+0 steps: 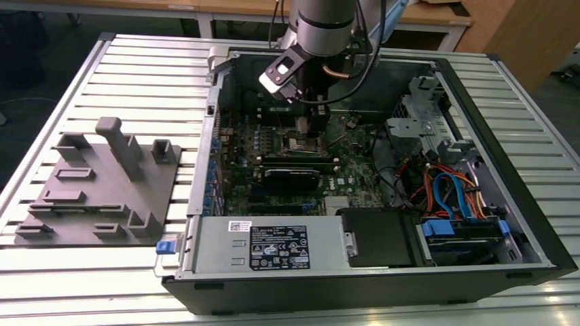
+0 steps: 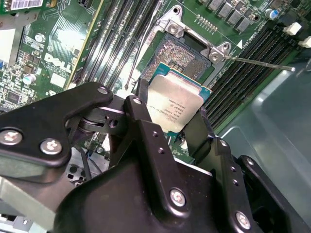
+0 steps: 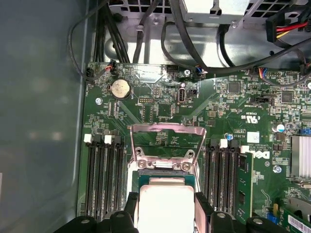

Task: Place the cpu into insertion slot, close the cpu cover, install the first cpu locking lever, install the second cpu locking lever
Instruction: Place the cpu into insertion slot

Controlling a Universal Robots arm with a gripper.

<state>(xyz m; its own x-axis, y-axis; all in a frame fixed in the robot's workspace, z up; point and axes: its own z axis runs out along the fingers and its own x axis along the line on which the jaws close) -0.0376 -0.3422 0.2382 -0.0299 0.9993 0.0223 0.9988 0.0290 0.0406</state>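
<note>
**Exterior view.** Case (image 1: 507, 224) lay open on the slatted surface (image 1: 136, 68), with a grey fixture (image 1: 91, 197) close beside it at the exterior view's left. The arm (image 1: 317, 20) reached down from the far side, and the hand (image 1: 306, 125) hung low over the slot (image 1: 303, 142) in the green board (image 1: 272, 156). This view supplied the overall layout of the case.

**Second wrist view.** The cpu (image 2: 177, 104) sat silver top up, pinched by two opposite edges between the black fingers (image 2: 201, 131). It was held just short of the open slot and, as far as could be judged, did not touch it. The contact field (image 2: 187, 51) was bare. Two thin levers (image 2: 257, 63) were swung clear, one on either side. This view supplied the grip on the cpu, the exposed contacts and the lever positions.

**First wrist view.** The cover (image 3: 167, 141) stood raised on its hinge beyond the cpu. Memory slots (image 3: 104, 174) flanked the socket on both sides. This view supplied the cover's position and showed how squarely the cpu lined up with the socket frame.

**Risks, as judged.**
- The cpu was not yet seated.
- A descent that was offset or tilted could catch a corner on the metal rim and bend contacts.
- Letting go early would drop the chip askew.
- The hand worked close to the upright cover and might knock it down onto the fingers.
- A loose lever could swing into the path.
</note>
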